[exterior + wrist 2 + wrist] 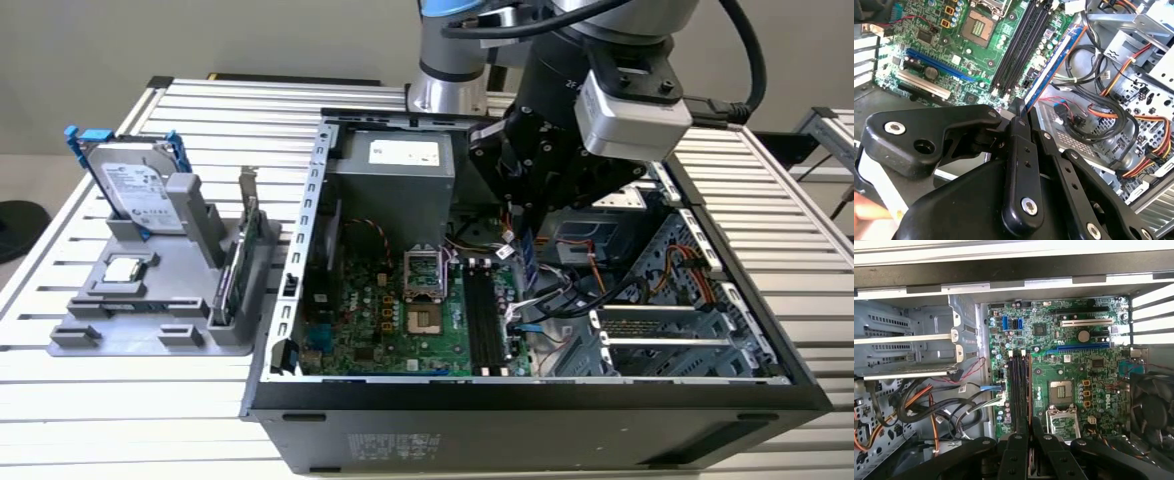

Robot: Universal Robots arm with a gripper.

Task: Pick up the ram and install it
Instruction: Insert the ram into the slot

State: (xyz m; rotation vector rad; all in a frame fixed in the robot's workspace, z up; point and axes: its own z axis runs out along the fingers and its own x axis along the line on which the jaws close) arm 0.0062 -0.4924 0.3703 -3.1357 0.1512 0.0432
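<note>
My gripper (522,218) reaches down into the open computer case (534,395) and is shut on the ram (531,262), a slim stick held on edge. In the second wrist view the ram (1054,65) runs out from the fingertips of the gripper (1019,116) with a blue and orange edge. The first wrist view has the gripper (1029,436) with the ram (1029,395) edge-on. The stick hangs well above the green motherboard (387,320), beside the black memory slots (483,312), which both wrist views show (1019,45) (1017,385). It does not touch a slot.
On a grey fixture (80,340) at the exterior view's left stand a hard drive with blue bracket (134,185), a square processor chip (124,268) and a green card (230,285). Inside the case are the processor socket (423,270), loose cables (587,290) and a metal drive cage (667,330).
</note>
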